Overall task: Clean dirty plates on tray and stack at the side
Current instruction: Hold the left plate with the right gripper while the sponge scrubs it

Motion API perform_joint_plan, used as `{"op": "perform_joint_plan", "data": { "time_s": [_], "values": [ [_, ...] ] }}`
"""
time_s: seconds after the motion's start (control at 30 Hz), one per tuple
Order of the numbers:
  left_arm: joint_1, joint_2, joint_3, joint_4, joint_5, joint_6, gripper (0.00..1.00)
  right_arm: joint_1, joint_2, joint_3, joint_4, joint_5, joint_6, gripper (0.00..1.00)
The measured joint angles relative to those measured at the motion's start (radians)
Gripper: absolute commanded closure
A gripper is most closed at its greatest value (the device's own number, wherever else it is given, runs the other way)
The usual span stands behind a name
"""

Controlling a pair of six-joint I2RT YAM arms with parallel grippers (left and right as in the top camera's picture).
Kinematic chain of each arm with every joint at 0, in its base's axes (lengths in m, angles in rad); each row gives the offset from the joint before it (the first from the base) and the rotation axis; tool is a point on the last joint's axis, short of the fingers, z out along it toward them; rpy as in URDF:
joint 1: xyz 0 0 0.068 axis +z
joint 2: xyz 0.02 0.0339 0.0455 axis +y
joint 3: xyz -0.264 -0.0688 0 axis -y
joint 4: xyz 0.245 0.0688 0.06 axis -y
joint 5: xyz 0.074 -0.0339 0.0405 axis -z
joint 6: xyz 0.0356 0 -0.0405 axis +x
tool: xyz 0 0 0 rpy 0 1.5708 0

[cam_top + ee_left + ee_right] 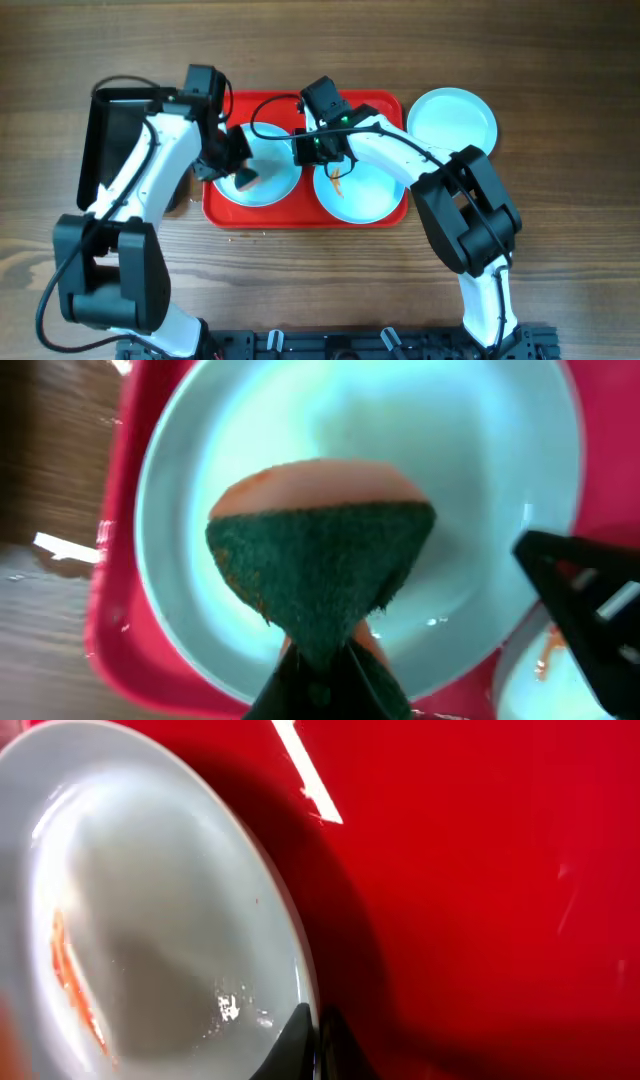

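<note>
The red tray (385,103) holds two pale blue plates. My left gripper (236,162) is shut on an orange sponge with a green scouring face (320,560) and holds it over the left plate (275,185), which looks clean in the left wrist view (480,460). My right gripper (322,152) is shut on the rim of the left plate; the right plate (370,190) has an orange smear (70,980). In the right wrist view the fingers (318,1035) pinch the left plate's (160,920) edge above the tray (480,900). A third plate (452,120) lies on the table to the right of the tray.
A black rectangular tray (100,150) lies left of the red tray, partly under my left arm. The two arms are close together over the middle of the tray; the right gripper shows in the left wrist view (585,610). The table is dark wood.
</note>
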Motion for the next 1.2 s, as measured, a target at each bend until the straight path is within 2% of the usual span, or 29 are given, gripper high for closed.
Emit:
{"op": "perform_joint_plan", "data": {
  "time_s": [0.3,0.47,0.6,0.77,0.97,1.2],
  "values": [
    [-0.097,0.004,-0.151,0.231,0.073,-0.007,0.96,0.0,-0.001,0.011,-0.083,0.055,0.038,0.96],
    [-0.106,0.004,-0.155,0.243,-0.032,-0.018,0.96,0.004,-0.001,0.036,-0.134,0.117,0.038,0.96],
    [-0.106,0.004,-0.203,0.331,-0.064,-0.019,0.96,0.004,-0.01,0.039,-0.172,0.153,0.036,0.96],
    [-0.106,0.004,-0.219,0.435,0.069,-0.019,0.96,0.013,-0.012,0.039,-0.175,0.181,0.033,0.96],
    [-0.106,0.004,-0.219,0.447,0.177,-0.022,0.96,0.034,-0.012,0.039,-0.169,0.188,0.03,0.96],
    [-0.106,0.005,-0.234,0.378,0.096,-0.023,0.96,0.035,-0.012,0.039,-0.17,0.188,0.03,0.96]
  ]
}}
